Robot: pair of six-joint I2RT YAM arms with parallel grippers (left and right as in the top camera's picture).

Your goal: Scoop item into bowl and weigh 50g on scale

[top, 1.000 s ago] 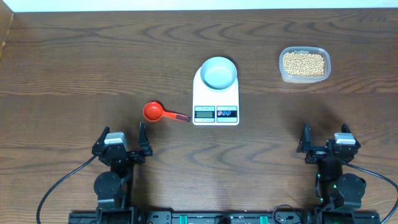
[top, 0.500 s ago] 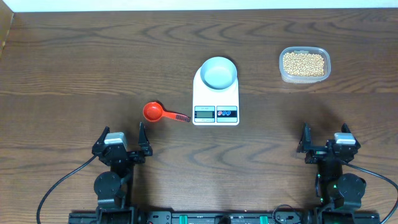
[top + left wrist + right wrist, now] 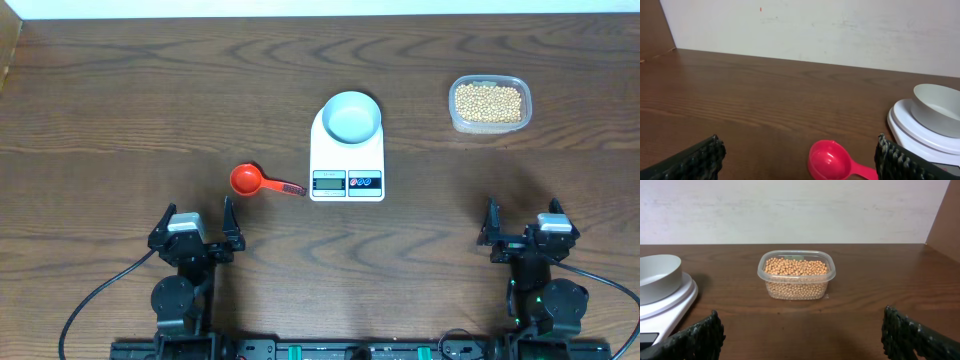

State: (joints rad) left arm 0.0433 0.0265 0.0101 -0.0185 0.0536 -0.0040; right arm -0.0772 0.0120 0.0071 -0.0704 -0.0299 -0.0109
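Near edge: my left pincer (image 3: 195, 220) has its jaws spread wide. The red scoop (image 3: 262, 181) lies just ahead and a little to its right, its handle tip just beside the scale (image 3: 347, 183), so the gap there is narrow. I see bare bench (image 3: 110, 110) around and beyond the scoop in the left half, back to the wall (image 3: 815, 25). The centre lane is blocked by the scale, with the bowl (image 3: 351, 117) on its far end standing tallest. My right pincer (image 3: 522, 222) is also wide, with open bench ahead up to the clear tub (image 3: 451, 105) of beans (image 3: 489, 102). There is a wide passage between scale and tub.
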